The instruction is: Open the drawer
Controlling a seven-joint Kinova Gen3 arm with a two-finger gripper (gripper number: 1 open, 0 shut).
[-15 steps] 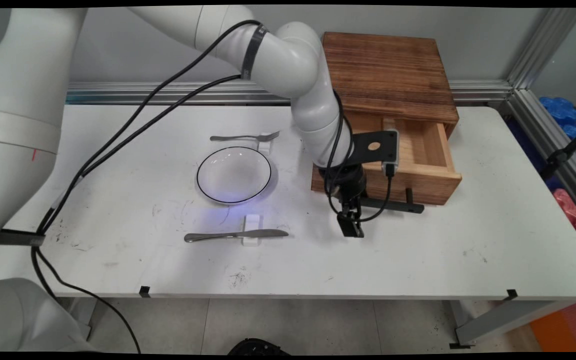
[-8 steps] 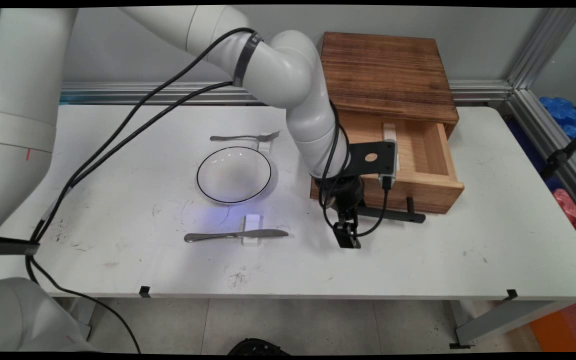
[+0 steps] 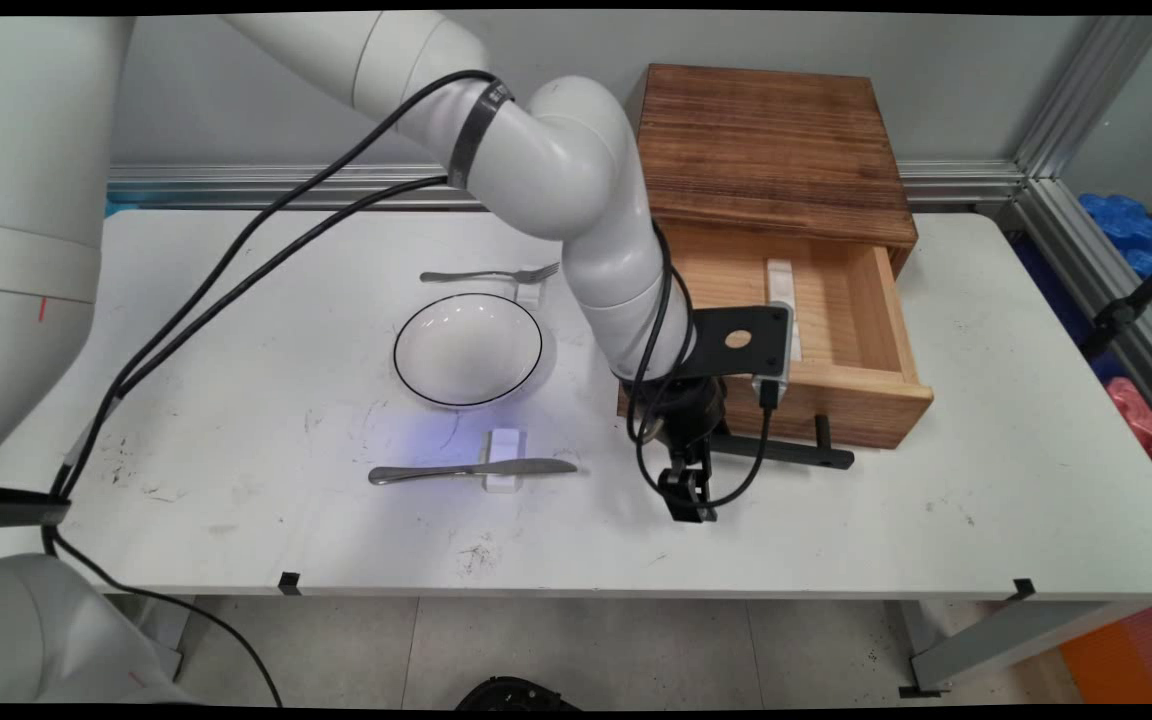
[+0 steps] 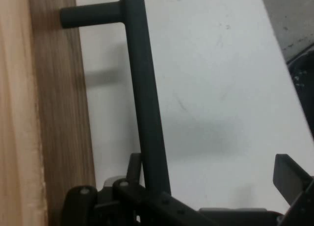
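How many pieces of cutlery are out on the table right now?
2. A fork lies behind the bowl, and a knife lies in front of it, each on a small white rest. The arm may hide others.

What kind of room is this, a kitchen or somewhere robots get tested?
Probably a robot test lab, not a kitchen. A white robot arm with hanging cables works at a scuffed white table framed by aluminium rails, with only a bowl, cutlery and a wooden drawer box.

Gripper apparently beside open drawer's handle.

Wooden drawer pulled open, black handle in front.
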